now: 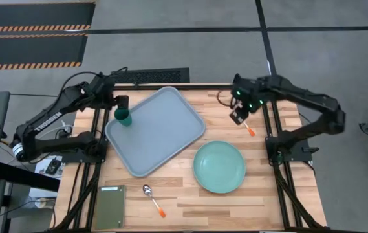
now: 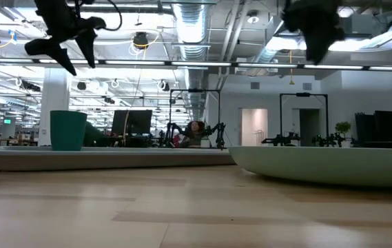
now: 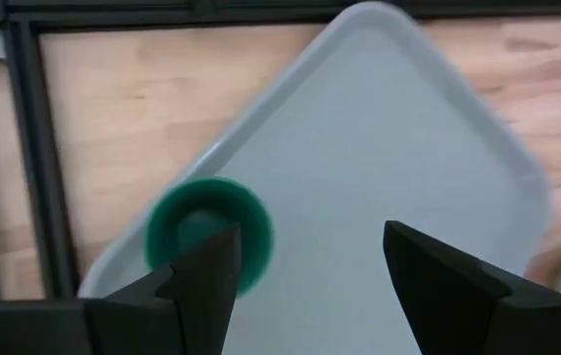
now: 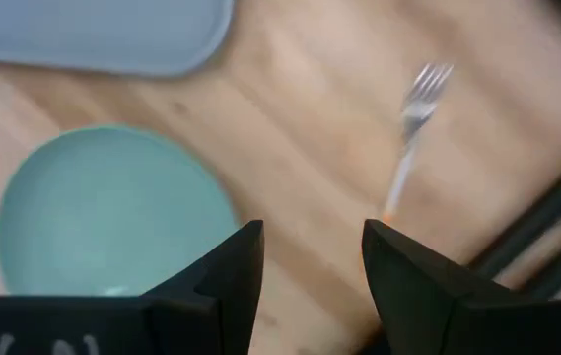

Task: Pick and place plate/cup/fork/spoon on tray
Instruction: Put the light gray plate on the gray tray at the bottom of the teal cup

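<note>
Dark left tool part open, empty, above cup

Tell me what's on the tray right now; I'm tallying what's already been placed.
Only the cup stands on the tray, near one corner. The plate, fork and spoon lie on the table. The left gripper covers a bit of that corner.
</note>
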You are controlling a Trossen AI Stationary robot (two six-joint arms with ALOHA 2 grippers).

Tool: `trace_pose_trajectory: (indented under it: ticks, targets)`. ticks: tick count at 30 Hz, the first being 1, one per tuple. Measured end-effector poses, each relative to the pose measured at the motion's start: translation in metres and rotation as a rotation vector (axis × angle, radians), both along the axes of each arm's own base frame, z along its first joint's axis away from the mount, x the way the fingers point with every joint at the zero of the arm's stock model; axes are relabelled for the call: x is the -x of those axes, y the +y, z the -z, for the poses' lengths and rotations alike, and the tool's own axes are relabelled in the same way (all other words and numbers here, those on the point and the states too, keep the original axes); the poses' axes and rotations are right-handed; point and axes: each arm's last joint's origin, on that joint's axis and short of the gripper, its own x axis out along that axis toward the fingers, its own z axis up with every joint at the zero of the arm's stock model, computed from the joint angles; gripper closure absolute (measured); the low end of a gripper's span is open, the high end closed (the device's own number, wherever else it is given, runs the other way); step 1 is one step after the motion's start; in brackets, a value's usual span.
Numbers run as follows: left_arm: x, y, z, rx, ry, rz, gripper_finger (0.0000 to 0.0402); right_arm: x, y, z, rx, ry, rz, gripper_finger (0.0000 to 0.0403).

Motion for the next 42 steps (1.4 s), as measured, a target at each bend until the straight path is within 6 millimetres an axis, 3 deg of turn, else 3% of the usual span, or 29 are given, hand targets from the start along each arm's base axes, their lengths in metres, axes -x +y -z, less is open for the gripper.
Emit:
trace_pose_trajectory:
  ticks: [7, 12, 27, 42]
  targets:
    - [0.006, -0.012, -0.014, -0.053, -0.155, 0.003, 0.0166, 0.044, 0.026, 0.053, -0.121, -0.045, 0.216, 0.0205]
    - [0.005, -0.017, -0.022, -0.092, -0.255, 0.017, 0.0166, 0.061, 0.043, 0.088, -0.17, -0.028, 0.319, 0.0205]
    - [0.002, -0.02, -0.026, -0.113, -0.29, 0.043, 0.0166, 0.051, 0.078, 0.144, -0.235, -0.098, 0.277, 0.0205]
    - [0.001, -0.019, -0.026, -0.123, -0.298, 0.045, 0.0166, 0.053, 0.084, 0.171, -0.242, -0.078, 0.286, 0.0205]
